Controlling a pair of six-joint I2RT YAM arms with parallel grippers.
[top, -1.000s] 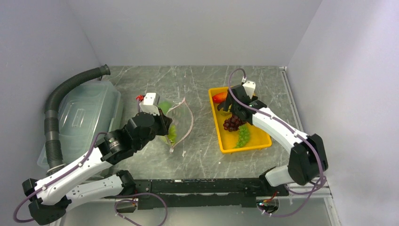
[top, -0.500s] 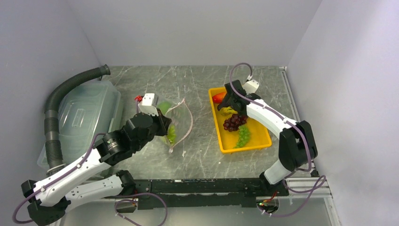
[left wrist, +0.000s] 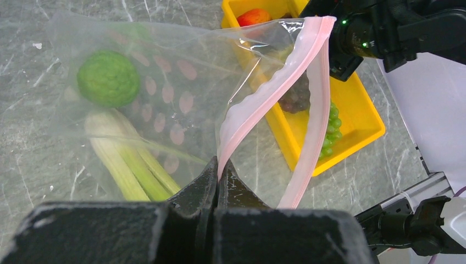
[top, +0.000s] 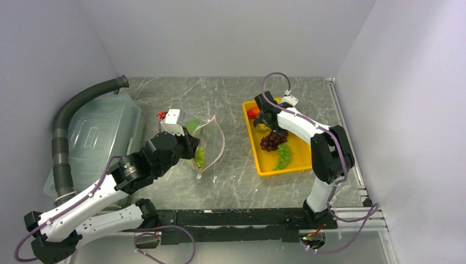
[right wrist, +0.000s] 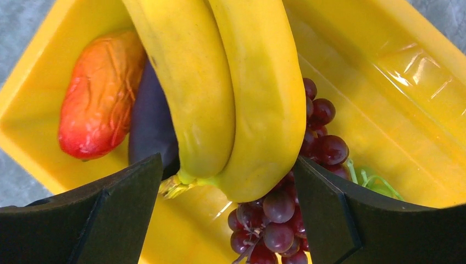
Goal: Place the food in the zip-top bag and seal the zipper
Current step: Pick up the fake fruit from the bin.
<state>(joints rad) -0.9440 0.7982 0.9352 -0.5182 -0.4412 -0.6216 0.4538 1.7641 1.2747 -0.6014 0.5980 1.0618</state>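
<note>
Two bananas (right wrist: 231,93) lie between the spread right fingers (right wrist: 110,220); the left fingers (left wrist: 198,192) clamp the zipper (left wrist: 275,88).

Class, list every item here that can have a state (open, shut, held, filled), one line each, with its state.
zip-top bag, mouth open, green round fruit and leek inside
zipper, unsealed, pinched by the left gripper
left gripper, shut on the zipper
right gripper, open, straddling the bananas
bananas, in the yellow tray, not gripped
lidded bin, lid on
</note>
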